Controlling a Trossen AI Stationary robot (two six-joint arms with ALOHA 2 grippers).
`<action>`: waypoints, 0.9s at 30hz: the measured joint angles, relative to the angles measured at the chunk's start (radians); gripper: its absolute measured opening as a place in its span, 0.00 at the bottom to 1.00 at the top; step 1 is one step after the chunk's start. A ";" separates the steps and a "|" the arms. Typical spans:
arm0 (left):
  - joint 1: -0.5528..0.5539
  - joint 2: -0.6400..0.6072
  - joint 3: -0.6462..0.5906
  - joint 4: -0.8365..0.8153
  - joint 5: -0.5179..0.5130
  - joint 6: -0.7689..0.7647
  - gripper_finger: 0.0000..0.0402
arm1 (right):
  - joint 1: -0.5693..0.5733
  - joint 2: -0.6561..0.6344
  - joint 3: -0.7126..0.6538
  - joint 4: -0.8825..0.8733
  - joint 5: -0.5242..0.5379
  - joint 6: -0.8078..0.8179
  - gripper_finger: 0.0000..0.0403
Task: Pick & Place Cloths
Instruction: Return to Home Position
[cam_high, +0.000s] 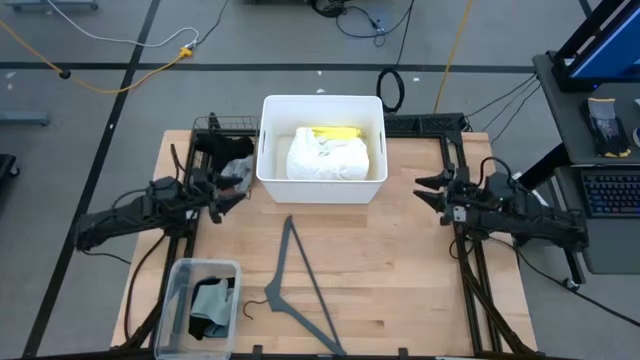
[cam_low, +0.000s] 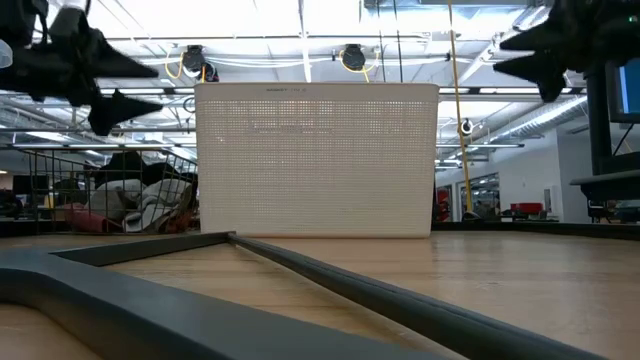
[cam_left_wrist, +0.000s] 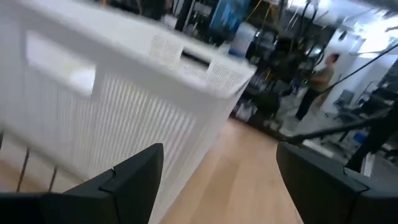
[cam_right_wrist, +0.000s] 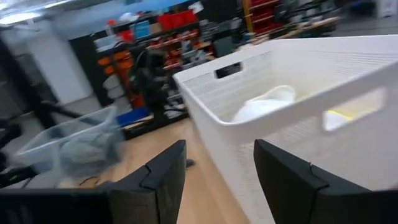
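Wooden table (cam_high: 400, 260), left arm (cam_high: 120, 215) and right arm (cam_high: 530, 222) stretched inward, fingers (cam_left_wrist: 134, 180) apart.

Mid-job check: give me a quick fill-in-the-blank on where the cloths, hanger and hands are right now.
The white bin holds a white cloth and a ____ one.
The grey hanger lies flat on the ____, outside every container.
The left hand and right hand are both ____ and empty.
The wire basket stands beside the ____ hand.
Missing words: yellow; table; open; left.
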 joint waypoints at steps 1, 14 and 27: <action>-0.004 0.000 -0.011 -0.005 -0.007 -0.007 0.78 | 0.000 -0.016 -0.014 0.001 0.019 0.001 0.45; -0.021 0.001 -0.033 -0.095 -0.177 -0.032 0.79 | 0.000 -0.097 -0.193 0.044 0.075 0.085 0.45; -0.021 0.002 -0.032 -0.114 -0.217 0.072 0.78 | 0.000 -0.097 -0.263 0.055 0.074 0.109 0.45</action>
